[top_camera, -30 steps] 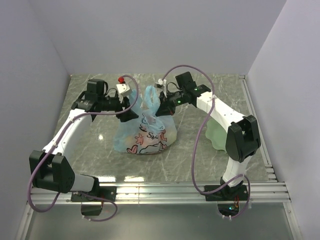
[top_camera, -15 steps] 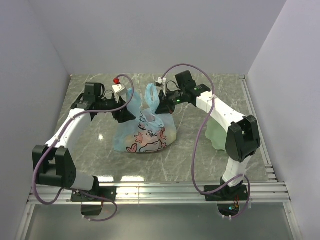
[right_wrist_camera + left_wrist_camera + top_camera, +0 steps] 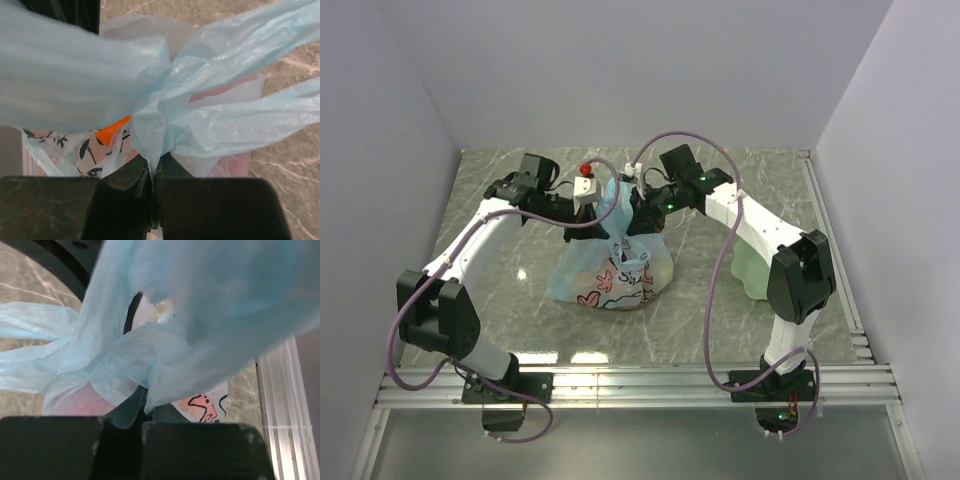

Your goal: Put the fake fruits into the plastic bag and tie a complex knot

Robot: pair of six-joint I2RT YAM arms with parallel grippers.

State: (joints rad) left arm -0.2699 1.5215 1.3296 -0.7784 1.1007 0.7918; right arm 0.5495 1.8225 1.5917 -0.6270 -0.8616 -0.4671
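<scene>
The light-blue plastic bag (image 3: 608, 268) with its cartoon print sits mid-table, bulging with the fake fruits (image 3: 592, 296) that show through the film. An orange fruit (image 3: 113, 130) and a pink-red one (image 3: 75, 401) are seen through the plastic. The bag's handles are bunched into a twisted lump, the knot (image 3: 156, 106), with tails fanning out. My left gripper (image 3: 602, 212) (image 3: 145, 412) is shut on a fold of bag film at the top left. From the right, my right gripper (image 3: 638, 206) (image 3: 155, 170) pinches a strip of film just under the lump.
A pale green wavy-edged plate (image 3: 752, 266) lies to the right of the bag, under the right arm. Grooved metal rails (image 3: 650, 372) run along the table's near edge and right side. Walls close in the back and both sides.
My left arm swung right toward the bag's top and its jaws closed on the film. The right gripper stayed at the bag's handles.
</scene>
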